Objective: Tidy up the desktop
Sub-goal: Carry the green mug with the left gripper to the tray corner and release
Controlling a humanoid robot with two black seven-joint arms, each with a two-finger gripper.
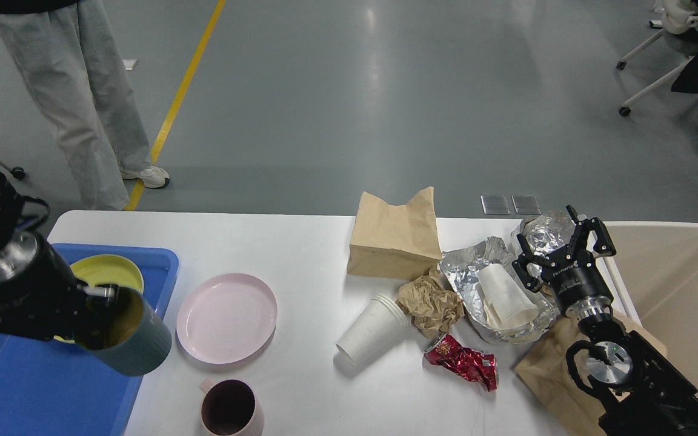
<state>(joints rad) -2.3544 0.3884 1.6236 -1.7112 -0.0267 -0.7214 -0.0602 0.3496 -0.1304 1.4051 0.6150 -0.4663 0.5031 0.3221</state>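
The white desktop carries dishes on the left and rubbish on the right. My left gripper is shut on the rim of a grey-green mug with a yellow inside, held tilted in the air over the blue tray's right edge. A yellow plate lies in the tray, partly hidden by my arm. A pink plate and a pink mug rest on the desktop. My right gripper stands open above the crumpled foil, beside a foil dish holding a white cup.
Brown paper bag, crumpled brown paper, stacked white cups, crushed red can and a flat brown bag crowd the right half. A beige bin stands at the right. A person stands beyond the far left edge.
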